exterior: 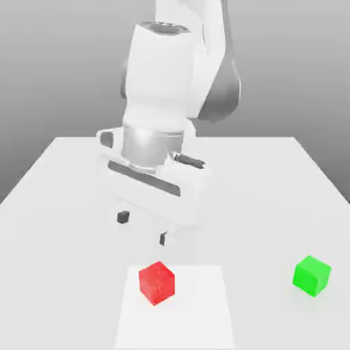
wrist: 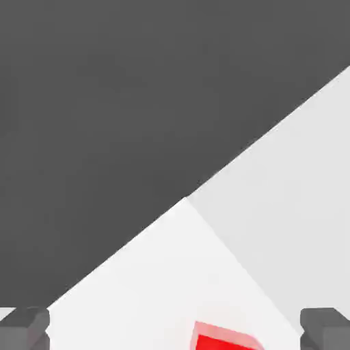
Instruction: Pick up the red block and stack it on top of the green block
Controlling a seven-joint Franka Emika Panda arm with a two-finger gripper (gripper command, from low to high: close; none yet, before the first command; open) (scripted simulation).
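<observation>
The arm reaches down over the table, its gripper tilted slightly, fingers spread wide and empty.

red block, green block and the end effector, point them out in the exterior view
Red block (exterior: 156,283): exterior view, on its faces near the middle.
Green block (exterior: 312,276): exterior view, near the middle of its visible faces.
End effector (exterior: 143,228): exterior view, midway between its fingertips.
</observation>
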